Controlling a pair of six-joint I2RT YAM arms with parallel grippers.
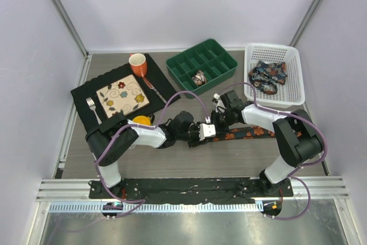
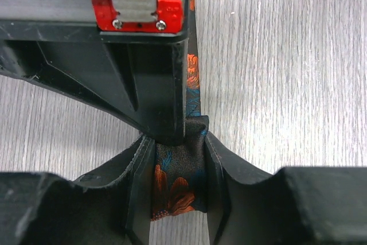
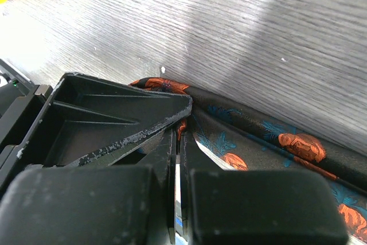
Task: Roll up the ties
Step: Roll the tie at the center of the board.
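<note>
A dark tie [image 1: 252,132] with orange-red flowers lies flat on the wooden table, running right from the grippers. My left gripper [image 1: 198,133] is shut on its left end; in the left wrist view the fabric [image 2: 178,187] sits pinched between the two fingers [image 2: 178,159]. My right gripper [image 1: 213,121] meets it from behind and is shut on a fold of the same tie [image 3: 275,142], its jaws [image 3: 180,133] nearly together. The two grippers touch. The right gripper's body [image 2: 143,55] fills the top of the left wrist view.
A green divided tray [image 1: 221,55] at the back holds one rolled tie [image 1: 199,77]. A white basket [image 1: 272,47] at the back right holds more ties [image 1: 268,76]. At the left, a black placemat [image 1: 86,96] carries a floral tile [image 1: 121,97], an orange mug [image 1: 137,62] and a fork [image 1: 92,107].
</note>
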